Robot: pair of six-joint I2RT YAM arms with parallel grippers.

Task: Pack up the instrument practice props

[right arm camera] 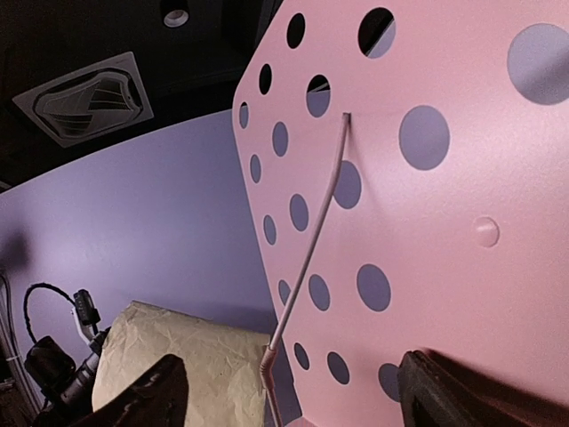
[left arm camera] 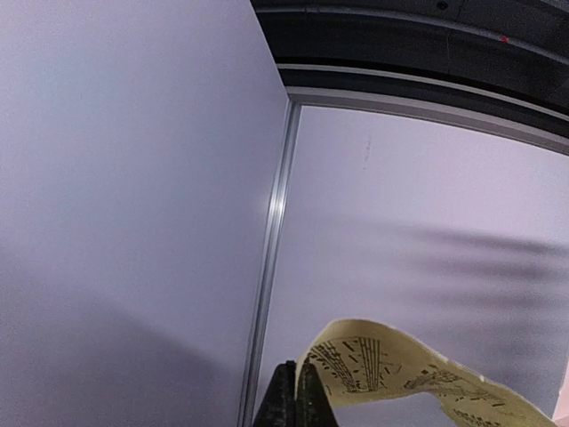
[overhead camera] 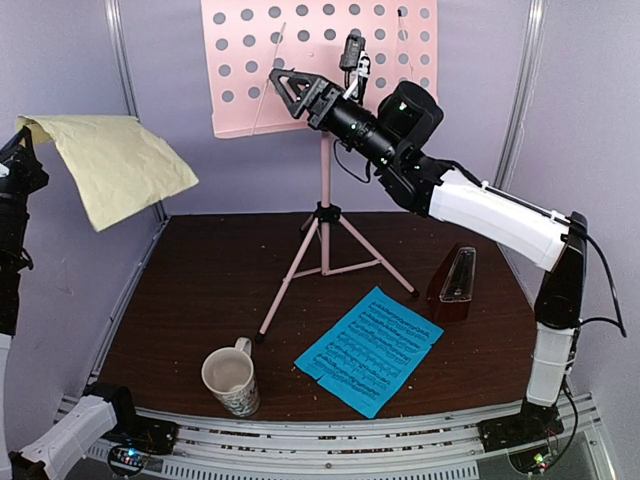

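Instrument practice props, listed from each claw outward.

1. Left gripper (left arm camera: 298, 391): clenched, both fingers pressed together on one corner of the pale-yellow music sheet (overhead camera: 120, 165). It holds the sheet in the air at the far left, above the table edge and close to the left wall. The sheet hangs crumpled and curled, and printed staves show on its underside in the left wrist view.

2. Right gripper (overhead camera: 285, 88): released, with the jaws spread wide and nothing between them. It is raised high at the far centre, directly in front of the desk's lower left part. Whether a finger touches the desk cannot be told.

3. Pink music stand (overhead camera: 322, 180): upright at the far centre of the table. Its perforated desk (overhead camera: 320, 50) faces the near side and the tripod legs (overhead camera: 325, 255) are spread on the surface. A thin wire sheet-retainer (right arm camera: 311, 240) lies slanted across the desk face.

4. Blue music sheet (overhead camera: 370, 348): flat on the table, right of centre and on the near side, with the printed side up, turned diagonally.

5. Metronome (overhead camera: 455, 285): dark red-brown pyramid, upright on the right, just beside the blue sheet's far corner and the stand's right foot.

6. Mug (overhead camera: 232, 378): cream, patterned, upright near the front edge, left of the blue sheet.

7. Table (overhead camera: 200, 280): dark brown top.
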